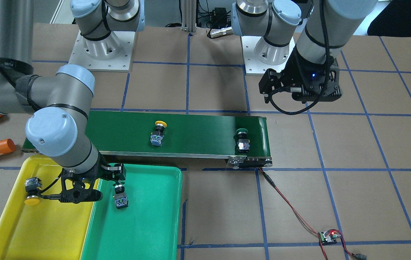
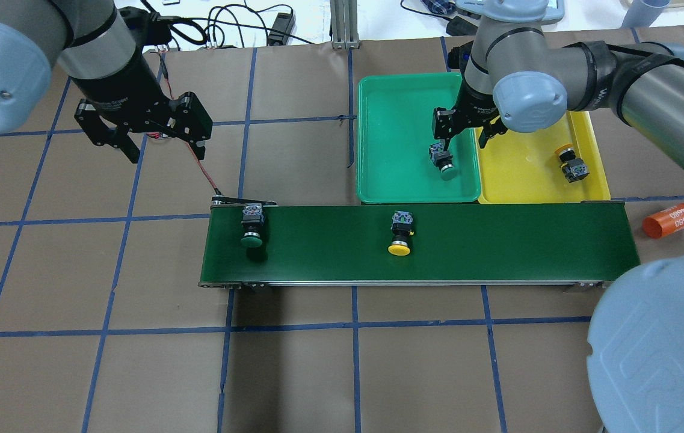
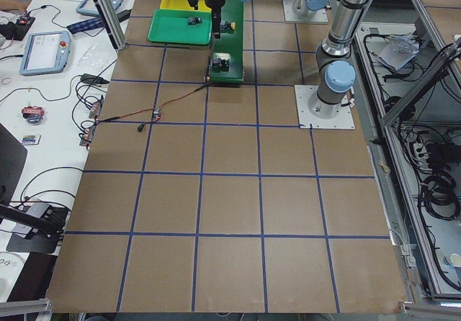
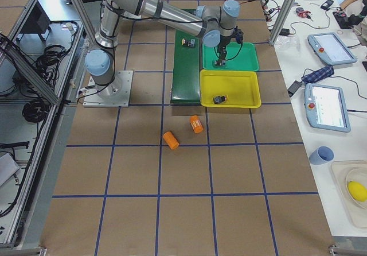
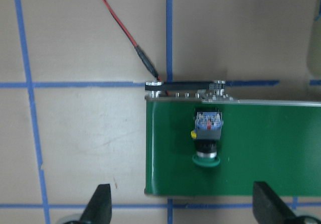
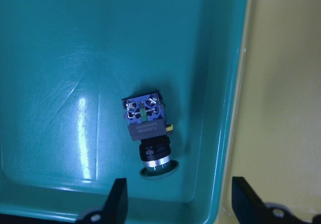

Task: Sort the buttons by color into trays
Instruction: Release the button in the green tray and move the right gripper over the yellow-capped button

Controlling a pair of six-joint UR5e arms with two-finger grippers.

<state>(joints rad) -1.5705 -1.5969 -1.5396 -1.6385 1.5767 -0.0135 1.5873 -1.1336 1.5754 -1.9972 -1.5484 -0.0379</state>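
Button (image 6: 148,133) in green tray (image 2: 402,120) beneath right hand (image 6: 179,202)

An orange cylinder (image 2: 669,221) lies on the table to the right of the yellow tray (image 2: 522,174), and it carries the number "4680" in white. In the front-facing view "4680" shows twice on it, one line under the other, with a third line above cut off. The big blue joint cap (image 2: 654,355) at the near right bears raised letters that read "UR". White lettering on the right arm's dark sleeve is too small to read.
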